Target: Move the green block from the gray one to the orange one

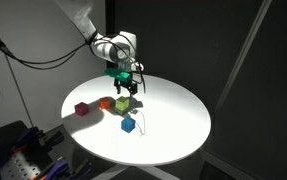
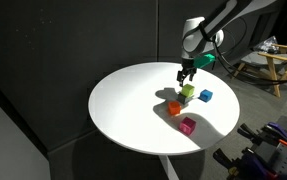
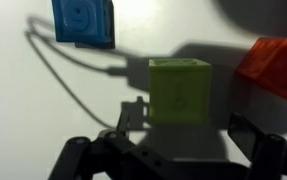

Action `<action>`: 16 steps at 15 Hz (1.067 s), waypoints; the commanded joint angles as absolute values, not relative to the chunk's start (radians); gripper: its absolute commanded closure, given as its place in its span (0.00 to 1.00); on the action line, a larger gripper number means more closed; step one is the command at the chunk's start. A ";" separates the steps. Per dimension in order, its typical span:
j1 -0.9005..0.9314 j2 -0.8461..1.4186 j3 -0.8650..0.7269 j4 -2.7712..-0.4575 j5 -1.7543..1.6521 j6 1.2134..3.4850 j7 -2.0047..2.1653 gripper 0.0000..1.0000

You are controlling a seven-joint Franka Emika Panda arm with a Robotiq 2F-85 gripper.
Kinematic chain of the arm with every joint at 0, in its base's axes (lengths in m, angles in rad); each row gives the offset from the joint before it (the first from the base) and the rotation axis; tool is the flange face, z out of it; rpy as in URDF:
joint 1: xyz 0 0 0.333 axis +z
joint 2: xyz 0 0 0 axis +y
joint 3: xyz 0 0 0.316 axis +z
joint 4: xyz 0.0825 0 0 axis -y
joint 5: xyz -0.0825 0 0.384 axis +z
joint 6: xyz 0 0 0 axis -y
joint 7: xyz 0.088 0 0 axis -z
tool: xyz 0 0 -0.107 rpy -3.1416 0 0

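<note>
Gripper [image 1: 128, 84] spread wide above green block [image 3: 180, 90] — orange one [image 3: 275, 66] beside.

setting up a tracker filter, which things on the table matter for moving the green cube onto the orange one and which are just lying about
For the job:
- green cube
- gray cube under it, barely visible
- orange cube

Just lying about:
- blue cube
- magenta cube
</note>
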State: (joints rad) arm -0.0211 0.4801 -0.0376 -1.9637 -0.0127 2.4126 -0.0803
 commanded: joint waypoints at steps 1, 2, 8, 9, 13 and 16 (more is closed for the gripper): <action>-0.022 0.475 -0.047 -1.964 -0.040 2.421 -0.059 0.00; -0.022 0.476 -0.048 -1.965 -0.040 2.422 -0.059 0.00; -0.021 0.493 -0.051 -1.960 -0.042 2.415 -0.058 0.00; -0.020 0.500 -0.052 -1.957 -0.042 2.414 -0.056 0.00; -0.022 0.519 -0.051 -1.950 -0.038 2.411 -0.058 0.00; -0.022 0.531 -0.052 -1.944 -0.038 2.411 -0.057 0.00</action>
